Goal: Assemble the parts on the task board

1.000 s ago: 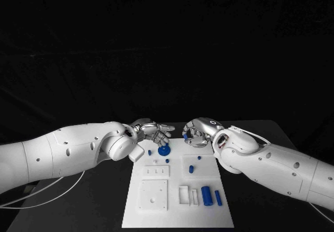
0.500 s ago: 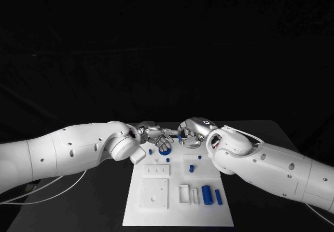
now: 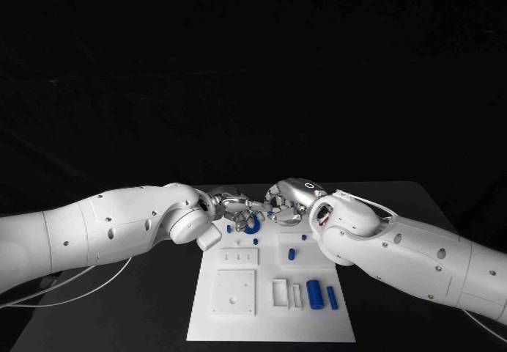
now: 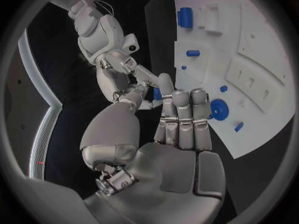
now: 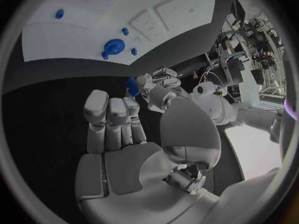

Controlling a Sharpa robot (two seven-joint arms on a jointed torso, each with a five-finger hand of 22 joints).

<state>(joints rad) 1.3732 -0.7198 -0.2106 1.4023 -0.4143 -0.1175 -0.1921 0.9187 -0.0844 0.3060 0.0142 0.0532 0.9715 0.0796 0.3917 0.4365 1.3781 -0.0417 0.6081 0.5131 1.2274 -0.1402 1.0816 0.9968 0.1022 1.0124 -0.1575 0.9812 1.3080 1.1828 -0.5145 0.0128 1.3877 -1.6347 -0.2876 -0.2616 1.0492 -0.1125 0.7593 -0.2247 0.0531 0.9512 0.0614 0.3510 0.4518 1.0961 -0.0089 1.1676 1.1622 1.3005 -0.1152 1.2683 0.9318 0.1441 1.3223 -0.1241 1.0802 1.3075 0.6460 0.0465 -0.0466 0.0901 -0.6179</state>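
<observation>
A black table (image 3: 423, 220) under a black backdrop carries the white task board (image 3: 269, 315), which runs from the frame's centre down to its lower middle in the head view. On the board lie small blue parts: a round disc (image 3: 250, 227) near the board's top edge, a short peg (image 3: 291, 255) at mid-board, and two longer cylinders (image 3: 313, 294) side by side at lower right.

Both hands meet just above the board's top edge. The left hand (image 3: 234, 205) and the right hand (image 3: 287, 199) have their fingertips together there.

The left wrist view shows what the head view hides: a small blue piece (image 4: 157, 94) held in the right hand's fingers, off the board over the dark table. The right wrist view shows the same blue piece (image 5: 132, 86).
</observation>
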